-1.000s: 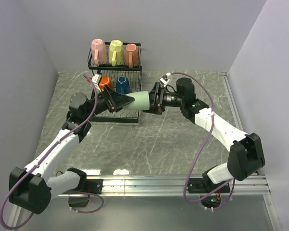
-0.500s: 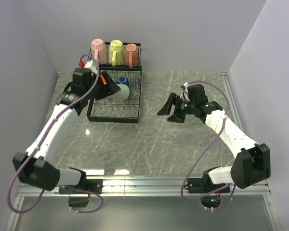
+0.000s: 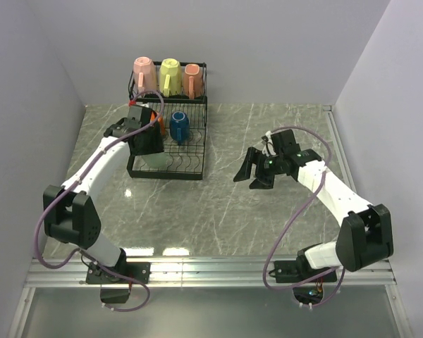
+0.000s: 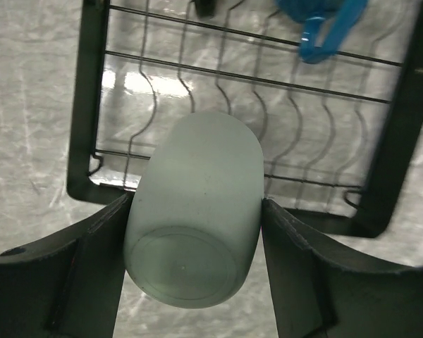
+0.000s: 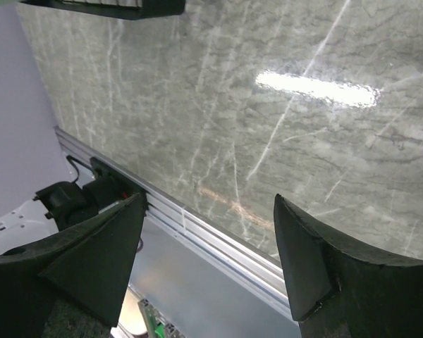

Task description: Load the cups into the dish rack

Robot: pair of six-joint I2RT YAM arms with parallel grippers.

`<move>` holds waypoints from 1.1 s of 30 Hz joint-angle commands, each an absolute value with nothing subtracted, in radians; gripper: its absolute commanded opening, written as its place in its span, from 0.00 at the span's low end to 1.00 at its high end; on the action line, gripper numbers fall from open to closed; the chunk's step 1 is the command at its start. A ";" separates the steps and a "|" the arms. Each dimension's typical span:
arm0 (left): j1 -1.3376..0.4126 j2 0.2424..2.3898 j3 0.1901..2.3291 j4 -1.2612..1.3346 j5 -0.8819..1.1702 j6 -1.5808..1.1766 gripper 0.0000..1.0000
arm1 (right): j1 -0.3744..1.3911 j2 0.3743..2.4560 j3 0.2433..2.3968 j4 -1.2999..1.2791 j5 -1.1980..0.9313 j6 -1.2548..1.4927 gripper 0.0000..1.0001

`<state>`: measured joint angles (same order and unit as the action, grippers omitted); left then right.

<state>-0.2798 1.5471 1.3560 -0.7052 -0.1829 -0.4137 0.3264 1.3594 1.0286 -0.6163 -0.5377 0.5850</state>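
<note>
Marble table [image 3: 268, 204]; green cup [image 4: 194, 211], mouth toward dish rack [image 4: 90, 105], base toward wrist.

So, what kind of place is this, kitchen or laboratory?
Probably a robot test cell, not a kitchen: plain walls box in a marble-patterned table, left arm and right arm are bolted to a metal rail, and the only kitchenware is a dish rack with cups.
</note>
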 commanded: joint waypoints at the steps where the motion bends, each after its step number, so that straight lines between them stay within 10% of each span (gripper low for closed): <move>1: -0.279 1.571 1.361 -0.672 -0.256 -0.368 0.00 | 0.321 1.381 1.069 -0.637 -0.523 0.545 0.80; 13: -0.279 1.716 1.397 -0.641 -0.302 -0.333 0.02 | 0.322 1.427 1.101 -0.678 -0.500 0.512 0.80; 21: -0.279 1.770 1.473 -0.660 -0.307 -0.319 0.75 | 0.321 1.451 1.126 -0.683 -0.485 0.520 0.80; 22: -0.279 1.770 1.485 -0.661 -0.308 -0.315 0.99 | 0.321 1.453 1.130 -0.681 -0.485 0.522 0.80; 33: -0.258 1.674 1.543 -0.687 -0.302 -0.334 0.99 | 0.324 1.436 1.147 -0.690 -0.439 0.537 0.80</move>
<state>-0.2722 1.7611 1.4944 -0.6796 -0.2974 -0.3340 0.3264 1.4639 1.1160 -0.6842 -0.4683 0.5312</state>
